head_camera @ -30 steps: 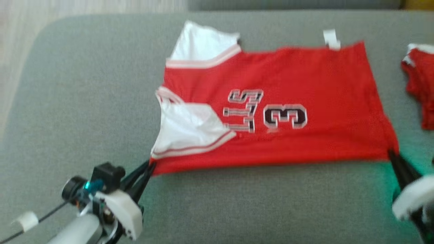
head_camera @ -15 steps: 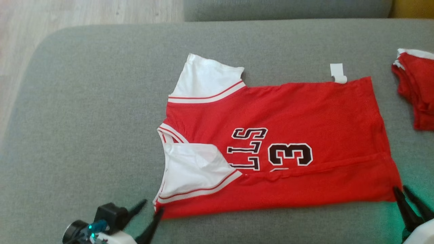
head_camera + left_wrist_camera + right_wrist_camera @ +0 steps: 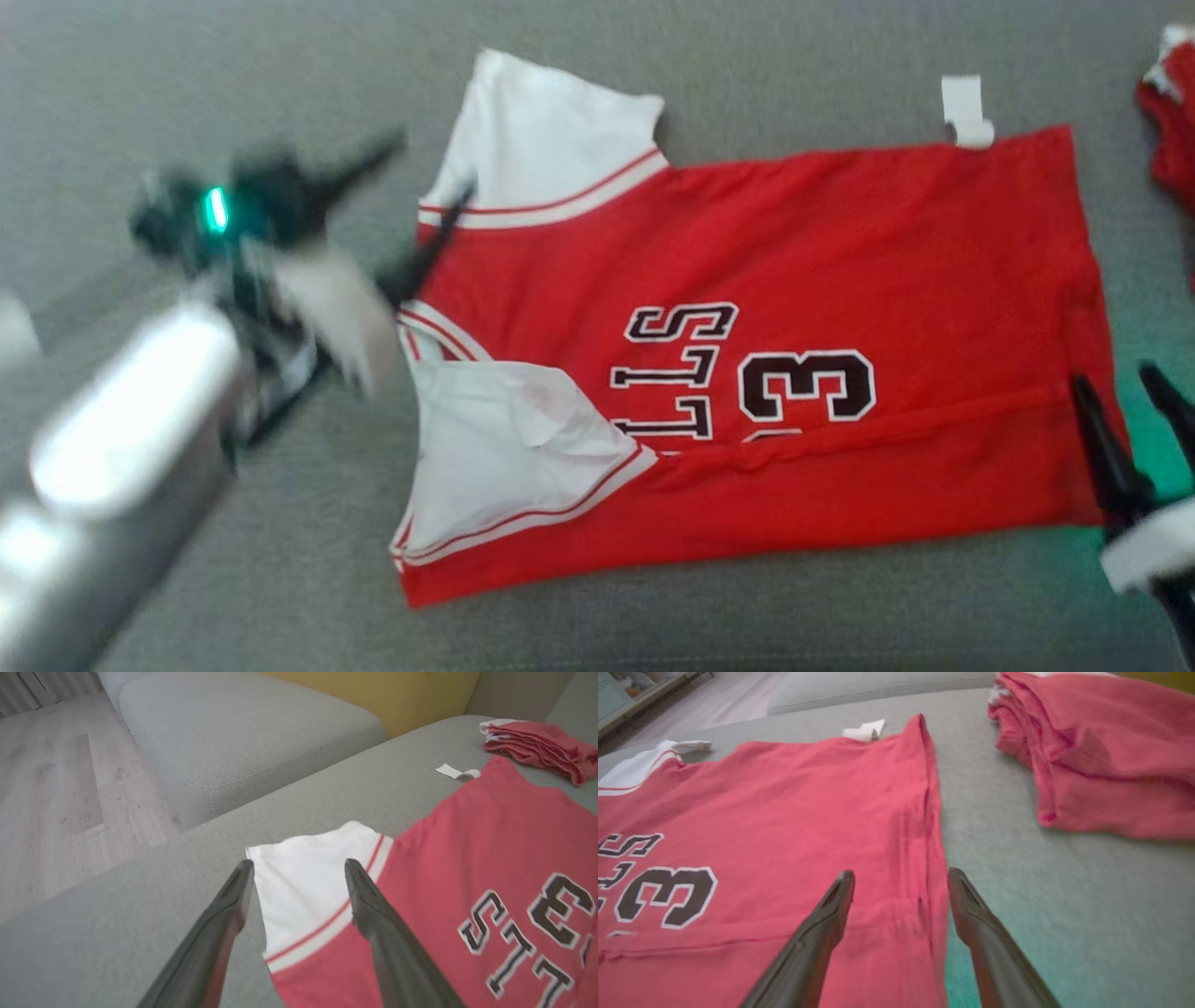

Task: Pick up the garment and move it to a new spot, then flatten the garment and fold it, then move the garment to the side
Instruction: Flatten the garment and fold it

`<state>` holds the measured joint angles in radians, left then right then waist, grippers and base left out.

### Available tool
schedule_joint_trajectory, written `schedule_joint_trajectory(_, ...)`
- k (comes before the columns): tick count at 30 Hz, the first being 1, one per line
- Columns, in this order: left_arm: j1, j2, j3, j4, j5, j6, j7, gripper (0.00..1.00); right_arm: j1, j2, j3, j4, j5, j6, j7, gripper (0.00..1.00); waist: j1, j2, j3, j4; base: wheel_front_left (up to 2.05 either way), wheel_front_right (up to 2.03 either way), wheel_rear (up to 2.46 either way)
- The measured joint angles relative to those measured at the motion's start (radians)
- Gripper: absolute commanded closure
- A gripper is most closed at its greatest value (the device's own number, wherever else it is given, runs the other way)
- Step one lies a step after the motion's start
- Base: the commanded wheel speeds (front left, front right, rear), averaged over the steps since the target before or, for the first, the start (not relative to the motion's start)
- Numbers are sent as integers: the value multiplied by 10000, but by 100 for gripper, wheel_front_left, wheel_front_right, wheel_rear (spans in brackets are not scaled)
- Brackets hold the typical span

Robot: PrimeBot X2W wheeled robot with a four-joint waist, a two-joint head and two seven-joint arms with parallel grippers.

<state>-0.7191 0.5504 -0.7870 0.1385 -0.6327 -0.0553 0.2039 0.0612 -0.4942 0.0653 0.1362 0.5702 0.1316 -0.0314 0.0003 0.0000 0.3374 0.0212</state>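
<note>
Grey sofa cushion (image 3: 653, 635) bears a red basketball jersey (image 3: 840, 252) lying flat with its near side turned in; the left gripper (image 3: 299, 863) stands spread above the far white sleeve (image 3: 303, 882), the right gripper (image 3: 901, 872) spread with the hem (image 3: 931, 812) running between its fingers (image 3: 817, 933), neither pinching anything. Thin, limp and light, the cloth should drape and slide readily, so the sleeve seam and hem corner just under each pair of tips look the sensible holds, though blur leaves it unclear whether the tips touch.
</note>
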Motion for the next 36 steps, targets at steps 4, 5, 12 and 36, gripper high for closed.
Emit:
schedule_joint_trajectory(4,-1912,-428,109,1337,-591,-479,1145,0,-919,123,259,-441,-311,0,278,0,1,0,636,-321,0,0,0)
schedule_joint_trajectory(5,-2305,-487,115,1703,-746,-518,1465,0,-1123,136,303,-525,-364,0,297,0,0,0,786,-425,0,0,0)
schedule_joint_trajectory(12,-4170,-744,211,3764,-1781,-685,3231,0,-1773,472,579,-713,-487,0,493,0,0,0,1752,-1181,0,0,0)
schedule_joint_trajectory(36,-4833,142,-943,3306,-2932,-696,3743,100,-4369,562,830,-265,-228,0,1135,0,-4,0,2205,-1752,0,0,0)
